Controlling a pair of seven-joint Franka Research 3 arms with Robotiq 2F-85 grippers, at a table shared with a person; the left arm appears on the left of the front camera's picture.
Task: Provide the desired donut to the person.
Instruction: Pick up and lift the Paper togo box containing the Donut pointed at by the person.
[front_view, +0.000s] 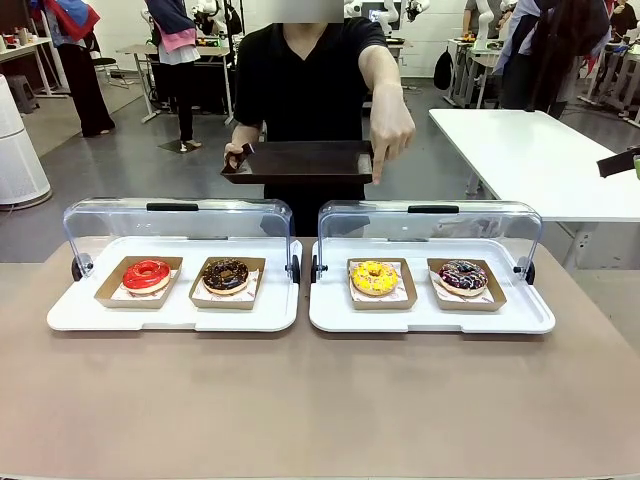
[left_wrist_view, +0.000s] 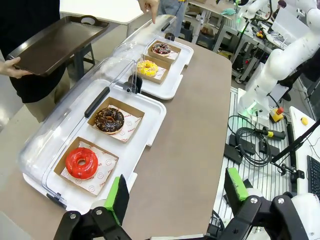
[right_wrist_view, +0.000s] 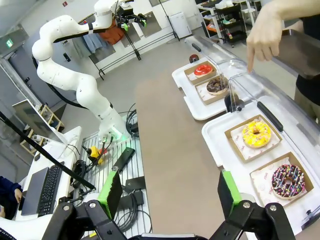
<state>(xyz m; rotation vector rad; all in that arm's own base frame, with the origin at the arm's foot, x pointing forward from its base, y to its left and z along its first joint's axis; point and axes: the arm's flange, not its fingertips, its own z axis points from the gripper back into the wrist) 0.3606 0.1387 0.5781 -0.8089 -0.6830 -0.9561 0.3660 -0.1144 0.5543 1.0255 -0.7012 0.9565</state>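
Left claw (left_wrist_view: 176, 190) and right claw (right_wrist_view: 169, 187) both wide open, empty, back from desk (front_view: 300, 410). Person (front_view: 300, 80) across it holds dark tray (front_view: 300, 160), other hand (front_view: 392, 135) pointing down over right display tray (front_view: 430, 320), cover open. Likely pick: yellow donut (front_view: 375, 277), inner cardboard holder. Right claw best; pinch cardboard edge, not icing.

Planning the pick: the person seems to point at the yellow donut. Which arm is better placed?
Right, likely. The person's hand points down over the yellow donut, which sits in the right tray, on the right arm's side. The right pincer is open, with that donut close ahead.
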